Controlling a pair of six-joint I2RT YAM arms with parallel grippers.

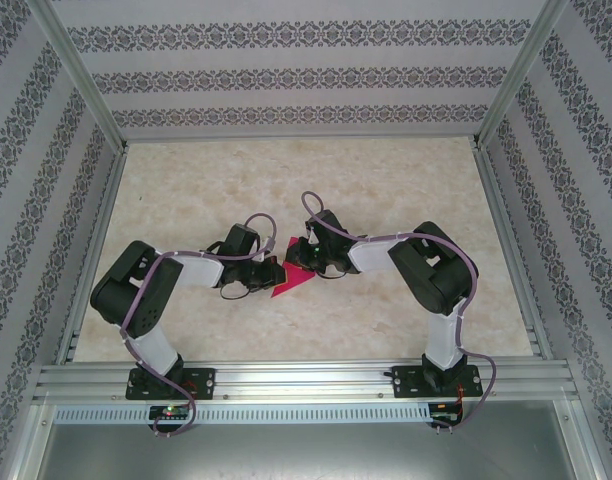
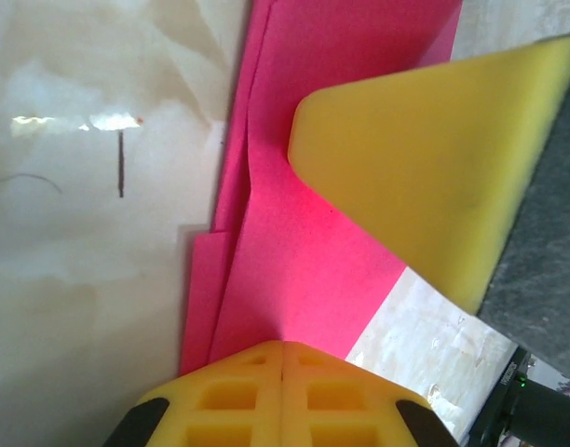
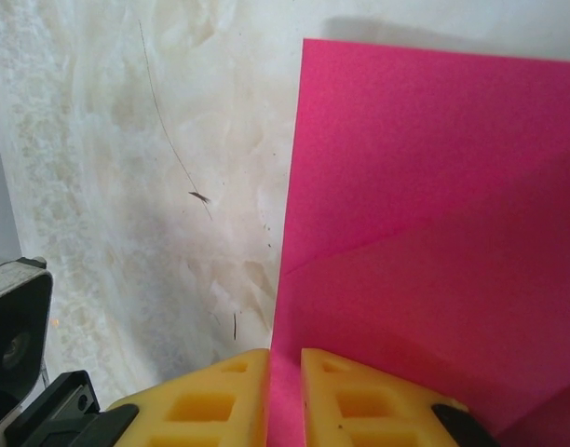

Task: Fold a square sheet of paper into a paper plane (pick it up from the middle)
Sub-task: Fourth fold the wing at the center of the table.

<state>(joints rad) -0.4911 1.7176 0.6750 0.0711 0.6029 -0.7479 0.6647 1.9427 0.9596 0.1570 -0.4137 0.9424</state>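
Both arms are folded in over the middle of the marbled table [image 1: 386, 190], grippers nose to nose. The magenta paper [image 1: 291, 283] lies dead centre, a flat pointed shape with its tip toward 7 o'clock.

The left gripper [image 1: 269, 268] comes in at the paper's 9 o'clock edge, and the right gripper [image 1: 299, 258] sits at its 12 o'clock.

On the left wrist camera, the left gripper [image 2: 283, 368] has its yellow jaws pressed flush together with no gap between them. The magenta paper [image 2: 294, 270] runs from 12 o'clock straight down into that seam, so it is pinched there. Layered edges show along the paper's 9 o'clock side. A yellow finger [image 2: 425, 168] of the right gripper reaches in from 3 o'clock and lies over the paper.

On the right wrist camera, the right gripper [image 3: 285, 386] has its jaws a narrow slit apart, with pink showing through the slit. Nothing is pinched there. The magenta paper [image 3: 434, 186] fills the frame from 12 round to 5 o'clock, with one crease slanting across it and its straight left edge dropping into the slit. Bare table [image 3: 127, 233] lies off to 9 o'clock.
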